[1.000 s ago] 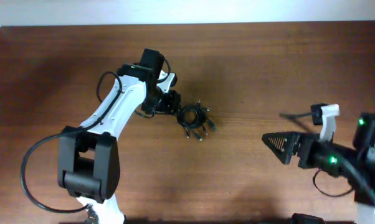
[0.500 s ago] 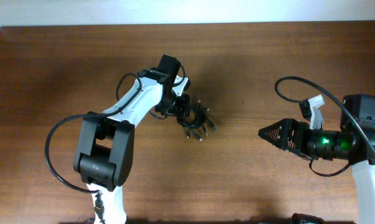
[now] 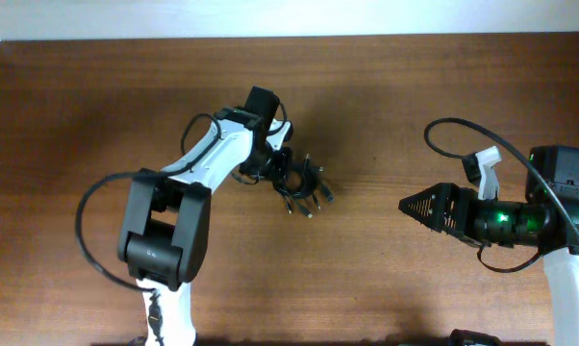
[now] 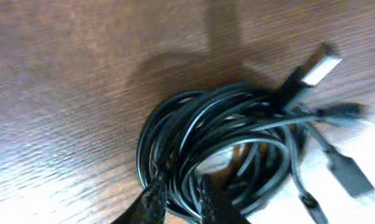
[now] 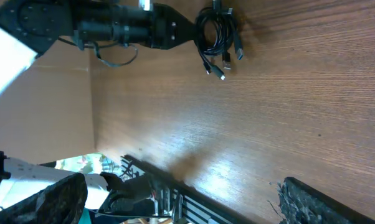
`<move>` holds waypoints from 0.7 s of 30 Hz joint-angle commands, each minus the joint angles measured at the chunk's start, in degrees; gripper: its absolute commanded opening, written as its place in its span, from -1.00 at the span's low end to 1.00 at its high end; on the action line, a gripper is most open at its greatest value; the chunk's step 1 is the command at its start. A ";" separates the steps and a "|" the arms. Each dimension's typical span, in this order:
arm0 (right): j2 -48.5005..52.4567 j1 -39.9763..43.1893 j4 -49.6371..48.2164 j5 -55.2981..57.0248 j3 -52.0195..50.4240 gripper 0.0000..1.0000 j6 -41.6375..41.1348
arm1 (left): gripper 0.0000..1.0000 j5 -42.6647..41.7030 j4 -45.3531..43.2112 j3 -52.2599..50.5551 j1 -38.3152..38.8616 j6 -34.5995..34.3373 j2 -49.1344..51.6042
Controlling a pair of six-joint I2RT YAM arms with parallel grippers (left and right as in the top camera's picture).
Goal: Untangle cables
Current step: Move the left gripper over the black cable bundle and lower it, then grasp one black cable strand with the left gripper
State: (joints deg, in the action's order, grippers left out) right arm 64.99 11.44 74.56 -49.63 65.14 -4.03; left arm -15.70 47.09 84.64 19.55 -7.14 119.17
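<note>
Brown wood-grain table (image 3: pixel 415 115) w/ white strip (image 3: pixel 270 17) along far edge.

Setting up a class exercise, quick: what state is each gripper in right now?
Left gripper: closing on the coiled bundle of thin black cables.
Right gripper: open, holding nothing.

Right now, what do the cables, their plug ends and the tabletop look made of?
Cables: black rubber or plastic jacket, slightly glossy; highlights run along the strands.
Plug ends: the clearest shows a bright metal shell on black plastic.
Tabletop: brown wood or wood-look laminate, visible grain, soft sheen.
</note>
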 commanded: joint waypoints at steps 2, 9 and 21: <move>-0.11 0.15 -0.20 -0.74 0.26 0.97 0.87 | -0.77 0.50 0.44 -0.26 0.17 0.09 2.23; -0.11 0.15 -0.39 -0.70 0.26 0.97 0.90 | -1.00 -0.11 8.09 6.56 0.17 0.13 2.21; -0.11 0.15 -1.03 2.49 0.26 0.97 0.83 | -1.00 -13.46 20.94 21.00 0.17 4.48 2.21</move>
State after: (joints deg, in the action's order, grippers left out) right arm 64.99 11.44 74.00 -47.88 65.14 -4.05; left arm -24.23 67.51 104.57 19.55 -3.88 121.51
